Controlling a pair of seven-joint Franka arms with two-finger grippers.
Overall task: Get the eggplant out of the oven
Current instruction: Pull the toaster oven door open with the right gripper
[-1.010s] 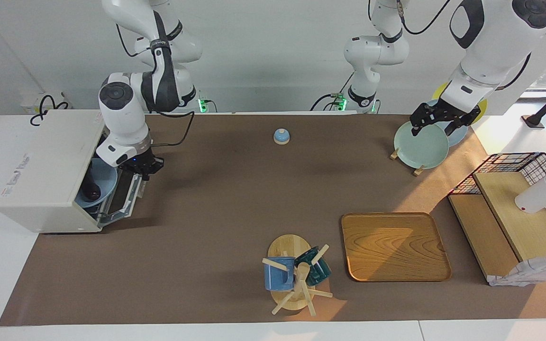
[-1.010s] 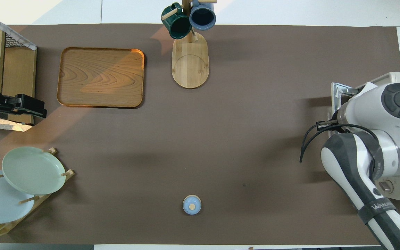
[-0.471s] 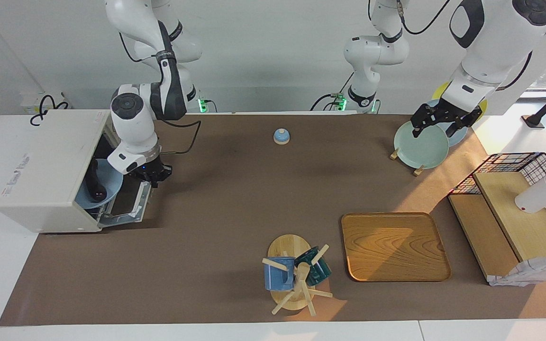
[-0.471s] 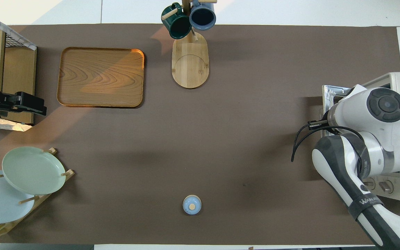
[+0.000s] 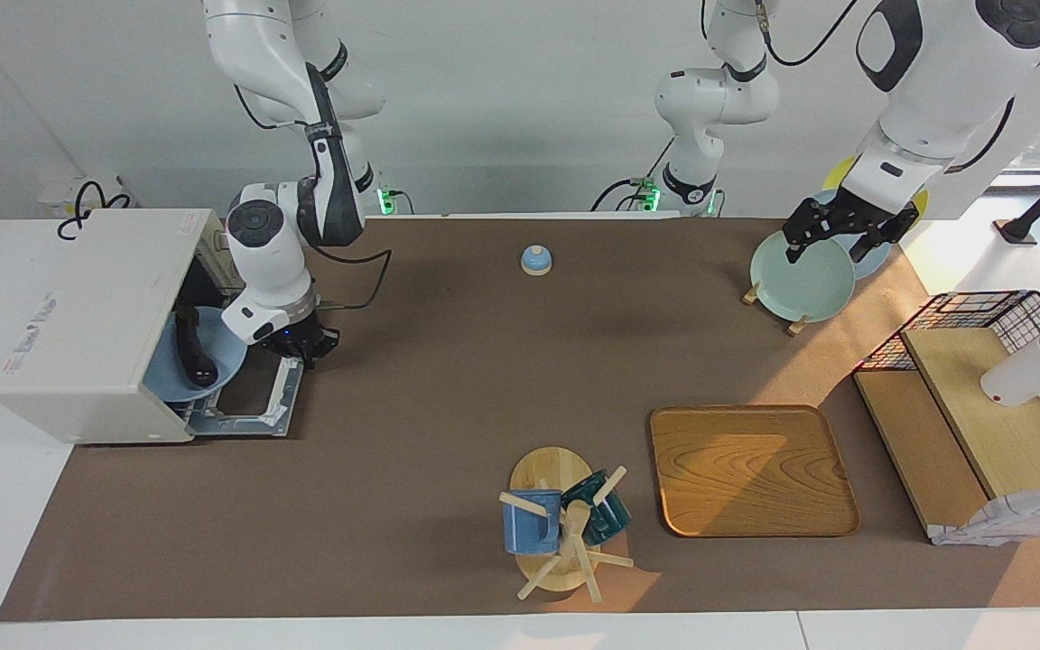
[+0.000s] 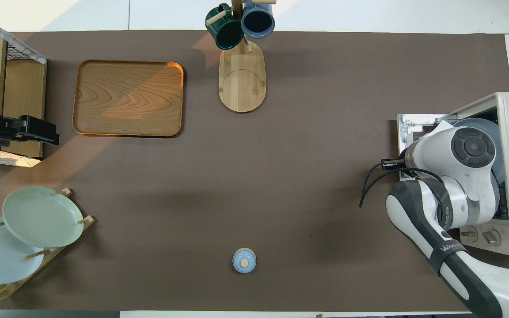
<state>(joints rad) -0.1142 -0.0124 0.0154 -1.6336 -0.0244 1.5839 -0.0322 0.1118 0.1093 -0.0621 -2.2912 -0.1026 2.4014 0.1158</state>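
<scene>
At mid-left of the facing view: oven [image 5: 91, 325], door dropped fully open. Eggplant [image 5: 193, 347] lies on a blue plate [image 5: 168, 384] inside, untouched. Right gripper [image 5: 301, 345] sits at the door's handle edge; finger state cannot be told. Left gripper [image 5: 845, 230], upper right, waits over the plate rack [image 5: 795, 320], fingers spread. Door opened; grasp and removal remain.

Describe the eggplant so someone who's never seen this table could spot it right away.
Find the boxy off-white oven at the right arm's end of the table, its door folded down. Inside sits a light blue plate, and the eggplant lies on it: the only slender, glossy, near-black thing there.
</scene>
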